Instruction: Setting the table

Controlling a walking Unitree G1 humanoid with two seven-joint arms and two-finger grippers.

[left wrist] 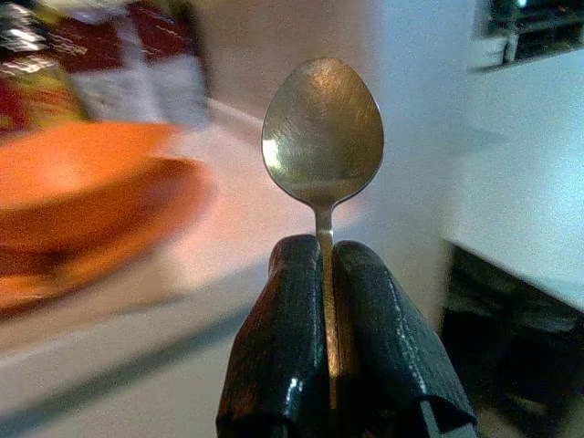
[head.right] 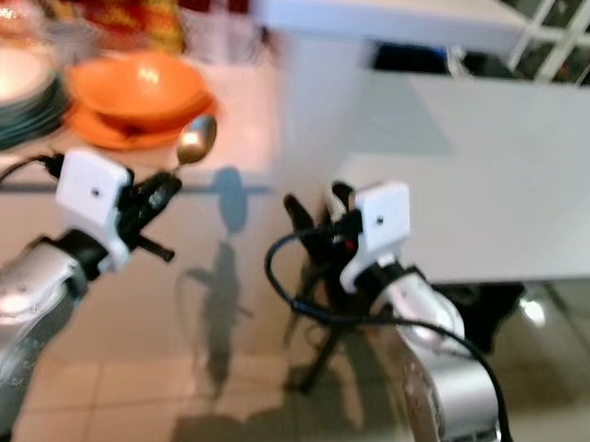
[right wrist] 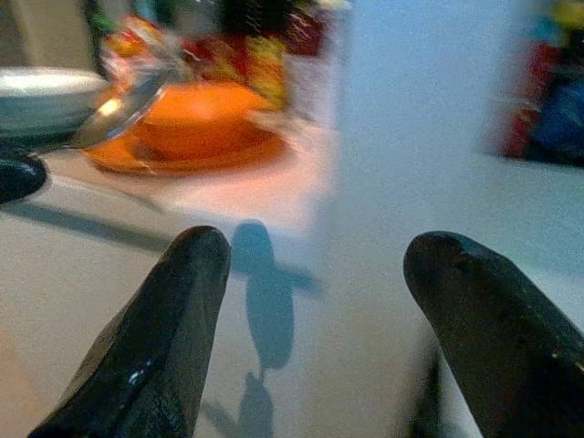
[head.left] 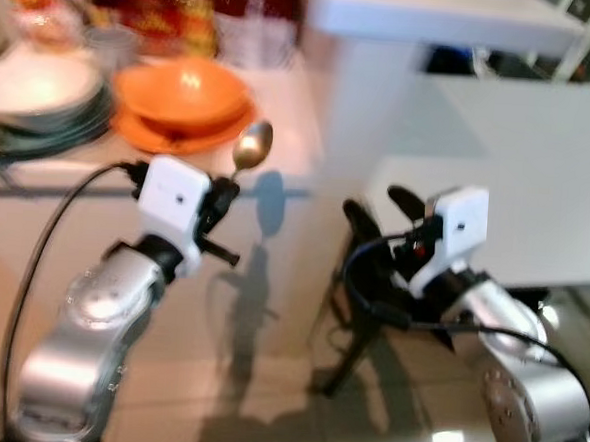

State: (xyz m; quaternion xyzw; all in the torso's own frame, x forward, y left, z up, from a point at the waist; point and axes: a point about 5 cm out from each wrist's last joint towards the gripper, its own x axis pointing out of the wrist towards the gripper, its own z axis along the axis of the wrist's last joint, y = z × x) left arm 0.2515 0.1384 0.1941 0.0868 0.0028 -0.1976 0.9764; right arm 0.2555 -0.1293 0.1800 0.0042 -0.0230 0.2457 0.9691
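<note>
A metal spoon (head.left: 251,146) stands bowl-up, its handle pinched between the two black fingers of my left gripper (head.left: 219,198), which is shut on it. The spoon's bowl (left wrist: 322,130) rises just in front of the low counter's edge. Behind it on that counter sit an orange bowl (head.left: 183,92) on an orange plate (head.left: 150,134). My right gripper (head.left: 384,208) is held up to the right, open, with nothing between its fingers (right wrist: 164,338). It points toward the white table (head.left: 539,166).
A stack of white and grey plates (head.left: 37,100) stands at the counter's left. Colourful packets (head.left: 157,12) line its back. A white pillar (head.left: 367,115) rises between counter and table. Glossy tiled floor (head.left: 265,380) lies below, with a dark stand (head.left: 353,335) under the table.
</note>
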